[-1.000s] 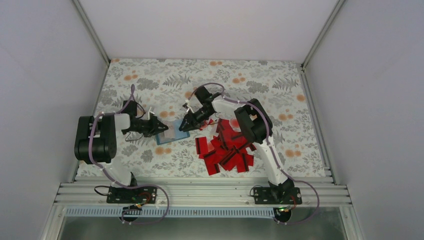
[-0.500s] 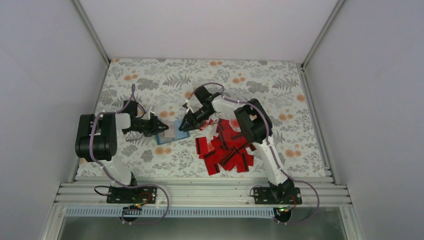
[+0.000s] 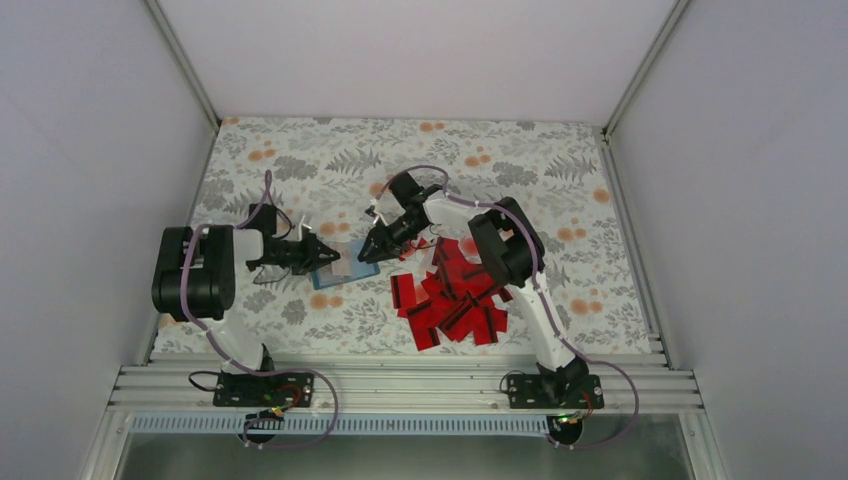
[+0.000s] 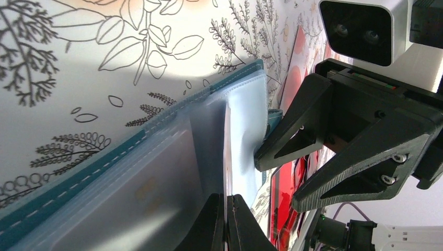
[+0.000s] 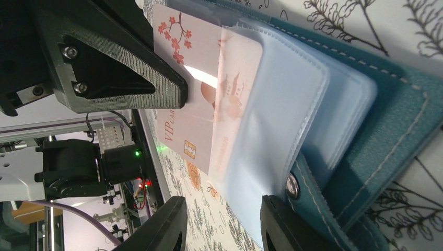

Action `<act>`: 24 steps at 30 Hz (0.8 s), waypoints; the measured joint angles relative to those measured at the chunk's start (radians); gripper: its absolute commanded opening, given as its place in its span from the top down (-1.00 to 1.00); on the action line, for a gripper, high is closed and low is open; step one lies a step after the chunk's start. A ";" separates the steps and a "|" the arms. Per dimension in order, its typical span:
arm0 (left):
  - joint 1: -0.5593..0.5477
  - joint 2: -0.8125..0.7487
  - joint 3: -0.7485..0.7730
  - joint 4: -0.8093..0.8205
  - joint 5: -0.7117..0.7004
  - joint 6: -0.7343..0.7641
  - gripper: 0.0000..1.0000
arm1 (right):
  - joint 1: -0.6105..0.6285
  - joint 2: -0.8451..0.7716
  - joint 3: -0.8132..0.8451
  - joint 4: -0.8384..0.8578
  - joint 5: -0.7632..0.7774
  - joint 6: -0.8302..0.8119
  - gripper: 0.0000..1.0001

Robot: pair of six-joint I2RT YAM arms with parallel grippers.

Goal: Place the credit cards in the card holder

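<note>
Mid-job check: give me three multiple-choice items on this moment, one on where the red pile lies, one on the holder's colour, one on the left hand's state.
1. Seen from the card holder, the red card pile lies:
A. toward the right arm
B. toward the left arm
C. inside it

2. The holder's cover is:
A. black
B. teal
C. red

3. The left hand is:
A. open and empty
B. shut on a red card
C. shut on a pale card

Answers:
1. A, the top view shows the pile beside the right arm.
2. B, the right wrist view shows a stitched teal cover.
3. C, the left wrist view shows it pinching the card's thin edge.
</note>
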 measured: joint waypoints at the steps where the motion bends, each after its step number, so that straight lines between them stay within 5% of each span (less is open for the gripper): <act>1: -0.003 0.000 -0.001 0.004 0.000 -0.004 0.95 | 0.000 0.000 0.000 0.000 0.000 0.000 0.26; 24: -0.024 -0.001 -0.050 0.106 0.002 -0.082 0.95 | -0.043 -0.087 -0.055 -0.035 0.077 -0.014 0.24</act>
